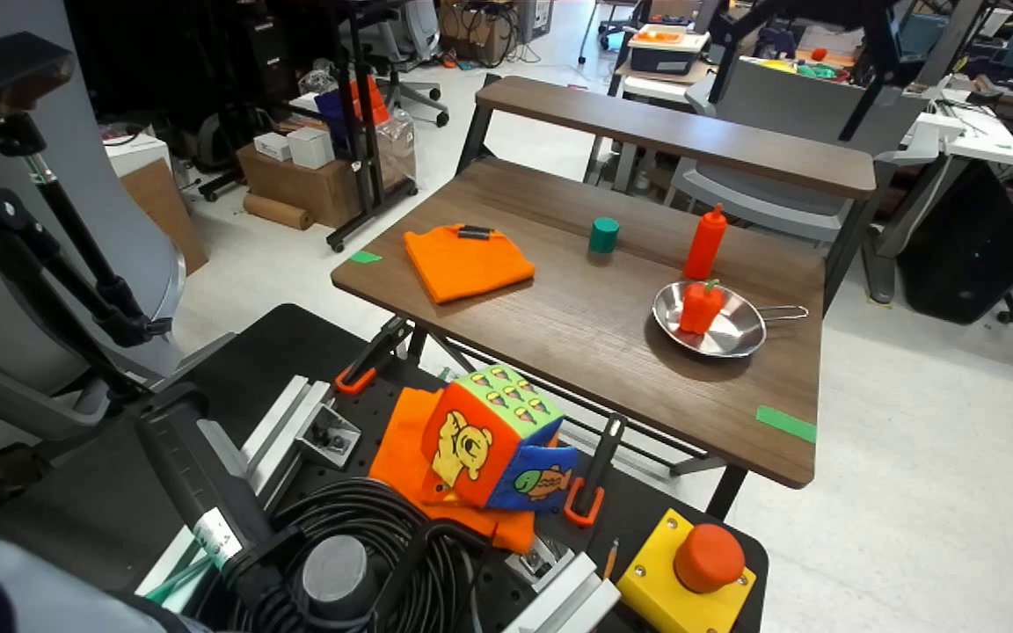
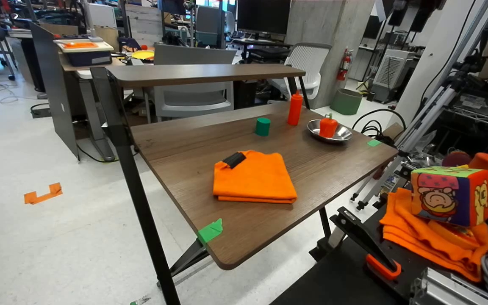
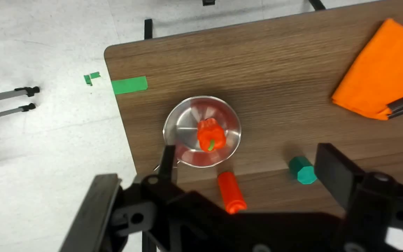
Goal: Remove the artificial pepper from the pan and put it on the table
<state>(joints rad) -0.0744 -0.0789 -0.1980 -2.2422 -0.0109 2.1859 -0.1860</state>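
Note:
The red artificial pepper stands in the shiny pan, its green stem up. The pan rests on the brown table near one end. Its handle shows in an exterior view and is partly hidden by a finger in the wrist view. My gripper is wide open and empty in the wrist view, high above the table, with pan and pepper ahead of the left finger. It also shows at the top of an exterior view.
A tall red-orange bottle stands close beside the pan. A small green cup and a folded orange cloth are farther along. A raised ledge runs along the back.

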